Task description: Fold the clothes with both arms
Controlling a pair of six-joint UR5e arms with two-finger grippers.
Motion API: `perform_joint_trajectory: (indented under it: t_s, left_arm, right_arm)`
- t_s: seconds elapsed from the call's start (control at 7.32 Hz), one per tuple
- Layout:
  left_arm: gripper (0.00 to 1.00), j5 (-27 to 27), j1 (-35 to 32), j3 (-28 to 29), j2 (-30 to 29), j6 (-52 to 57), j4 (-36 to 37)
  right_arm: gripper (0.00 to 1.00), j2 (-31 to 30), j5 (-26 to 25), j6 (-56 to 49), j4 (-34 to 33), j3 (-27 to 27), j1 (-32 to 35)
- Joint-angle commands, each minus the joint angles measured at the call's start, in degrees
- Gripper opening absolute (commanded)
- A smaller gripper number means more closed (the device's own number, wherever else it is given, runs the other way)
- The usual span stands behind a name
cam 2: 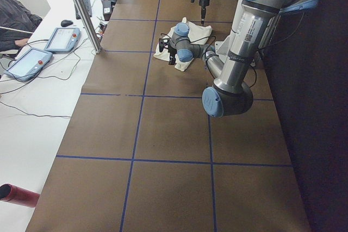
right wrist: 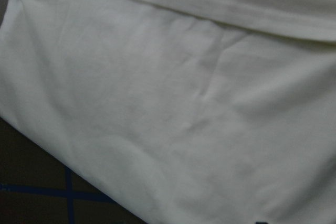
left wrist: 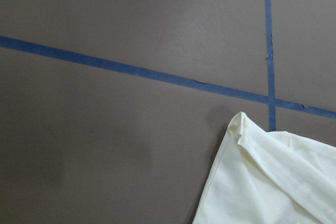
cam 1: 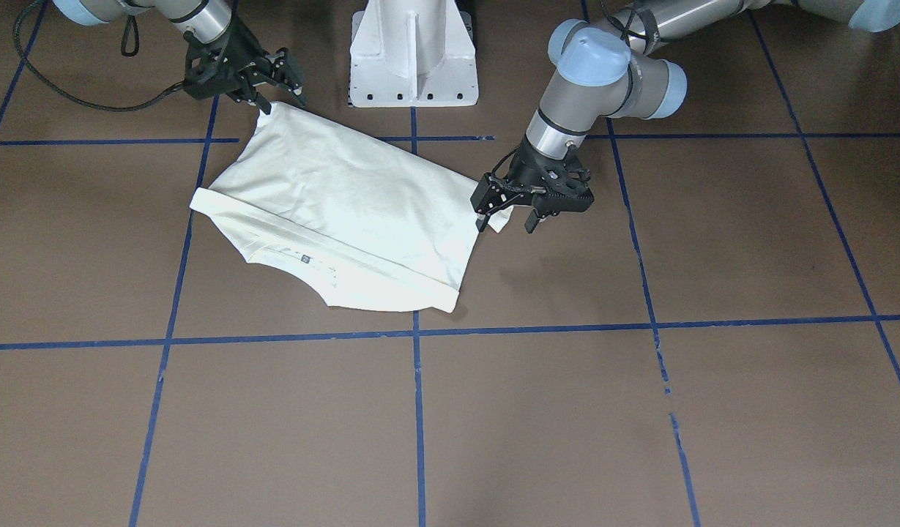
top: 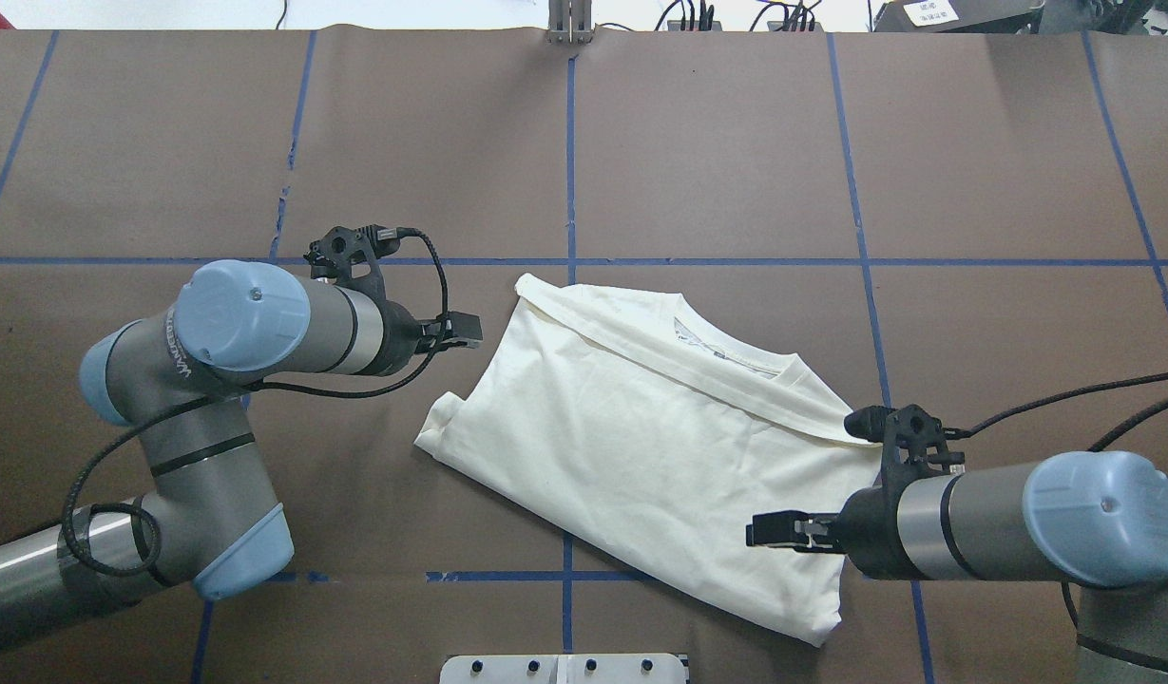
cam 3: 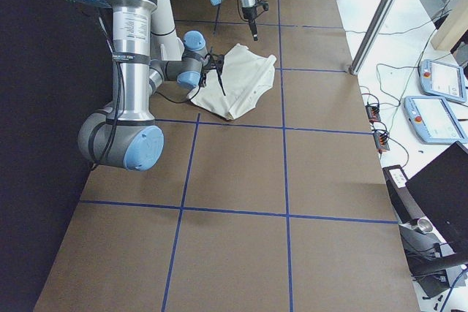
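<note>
Folded T-shirt [top: 641, 427], front out of sight; left gripper [cam 1: 505, 222] and right gripper [cam 1: 280, 98] both agape

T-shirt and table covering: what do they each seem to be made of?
T-shirt: soft, matte cream knit, probably cotton jersey. It lies in gentle creases and has a stitched hem band.
Table covering: flat, matte brown sheet, likely paper or thin board, with no weave or sheen visible.
Blue grid lines: they look like tape, chipped in places.
</note>
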Motion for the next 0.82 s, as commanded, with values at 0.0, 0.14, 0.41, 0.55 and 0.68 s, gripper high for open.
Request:
perform_joint_trajectory:
  t_s: [0.0, 0.14, 0.41, 0.55, 0.68]
  left_arm:
    - [0.93, 0.4, 5.4, -3.7, 1.2, -8.0, 7.6]
    - [0.90, 0.4, 8.5, -3.6, 1.0, -13.9, 9.4]
    - [0.86, 1.3, 10.1, -2.4, -0.1, -16.6, 9.9]
    - [0.85, 2.4, 9.9, -2.3, -0.7, -16.6, 9.9]
    - [0.83, 2.6, 9.5, -2.3, -0.9, -16.8, 9.9]
  right_arm:
    - [1.00, 3.8, 0.1, -0.6, -0.3, -3.0, 4.9]
    - [1.00, 5.5, 0.3, -0.6, -0.7, -3.9, 6.2]
    - [1.00, 7.7, 0.2, -0.6, -2.9, -4.7, 7.0]
    - [1.00, 7.7, 0.3, -0.8, -2.9, -4.7, 7.2]
    - [1.00, 7.7, 0.5, -0.8, -2.9, -5.1, 7.5]
